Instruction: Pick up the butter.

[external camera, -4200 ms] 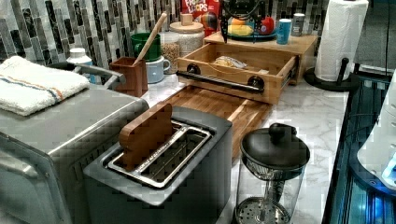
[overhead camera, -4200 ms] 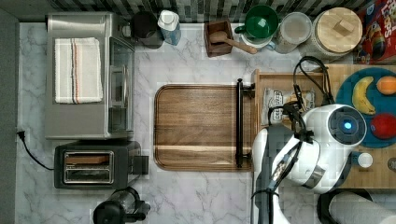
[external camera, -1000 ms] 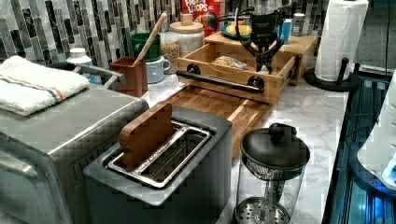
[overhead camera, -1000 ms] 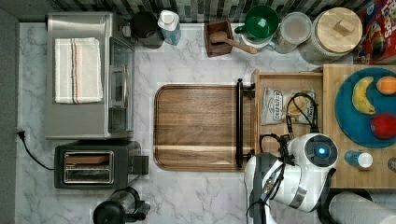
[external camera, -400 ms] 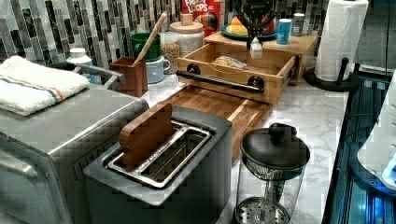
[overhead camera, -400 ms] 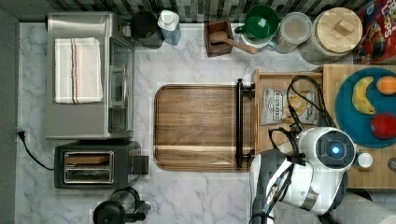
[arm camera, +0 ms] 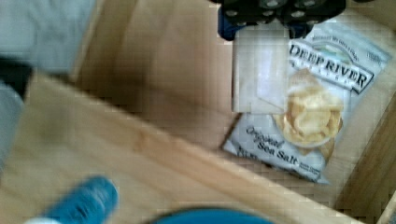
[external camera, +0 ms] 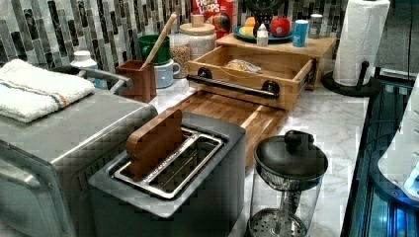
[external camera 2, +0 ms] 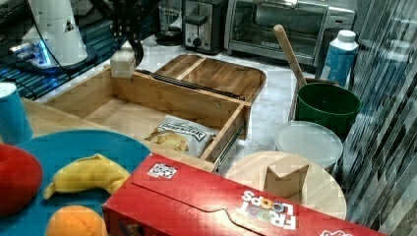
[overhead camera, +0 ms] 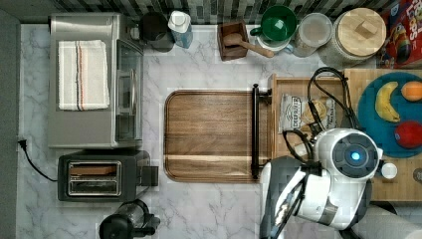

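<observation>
The butter is a pale cream stick hanging upright above the near end of the open wooden drawer, clear of its floor. My gripper is shut on its upper end. In the wrist view the butter sits between my dark fingers, with the printed chip bag lying on the drawer floor beneath and beside it. In the left view the butter hangs under my gripper above the drawer's far side. The arm's white body covers that part of the drawer in the top view.
A blue plate with a banana, an orange and a red apple sits on the wooden stand beside the drawer, with a blue can close by. The wooden board lies in front of the drawer handle. A paper towel roll stands at the left view's right.
One second ago my gripper was down inside the drawer. It has since risen with the butter held in it, and the arm's body has shifted a little in the top view.
</observation>
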